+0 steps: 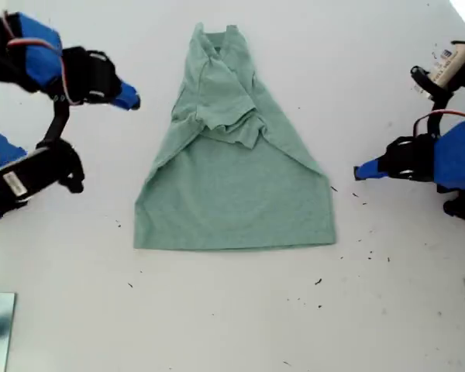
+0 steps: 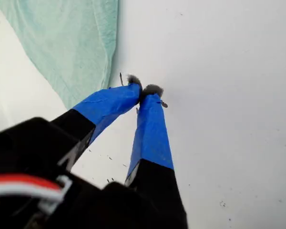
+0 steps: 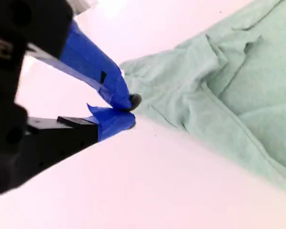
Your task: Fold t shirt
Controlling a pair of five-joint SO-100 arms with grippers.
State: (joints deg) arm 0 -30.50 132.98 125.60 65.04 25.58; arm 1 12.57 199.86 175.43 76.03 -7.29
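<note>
- Exterior view: the t shirt (image 1: 236, 167) lies in the middle of the white table (image 1: 232, 318), collar away from the camera, hem flat and wide on the near side. Both sleeves and upper sides are turned in over the chest, so it tapers toward the collar, with a bunched ridge across the middle.
- My second gripper (image 3: 128, 110) sits just off the shirt near its sleeve fold, jaws pressed together on nothing.
- My first gripper (image 2: 144, 90) hangs off the shirt's hem corner on the other side, over bare table, tips touching and empty.
- To do the next fold well, I judge I should spread both jaws, pinch the two hem corners together, and carry them evenly toward the collar.
- Smoothing the ridge first would keep the fold flat.
</note>
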